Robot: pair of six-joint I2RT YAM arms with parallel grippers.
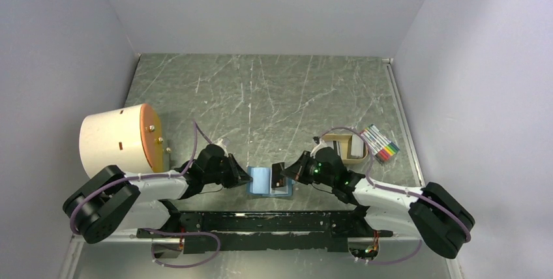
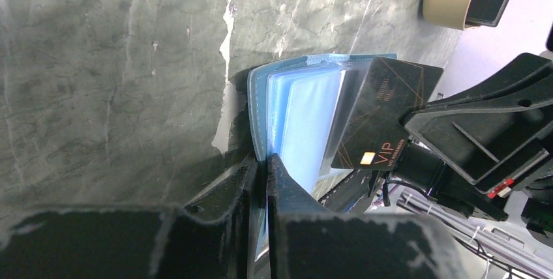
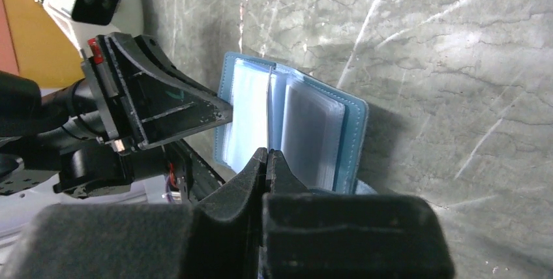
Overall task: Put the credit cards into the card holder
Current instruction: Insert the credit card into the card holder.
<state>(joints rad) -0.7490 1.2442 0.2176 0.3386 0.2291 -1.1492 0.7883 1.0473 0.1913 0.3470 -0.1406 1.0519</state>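
My left gripper [image 2: 264,163] is pinched shut on the edge of the holder's [image 2: 259,106] cover, pinning it open on the table [image 2: 117,64] between my arms; my right gripper [image 3: 267,156] is clamped on a dark card [image 2: 385,113], tilted over the clear sleeves [image 2: 306,122]. I judge the corner could snag a sleeve lip and buckle it, or slip between two sleeves instead of into a pocket; a hard push might drag the cover from my thin left pinch; the card could pivot in my right pads; my wrists are close enough to bump.
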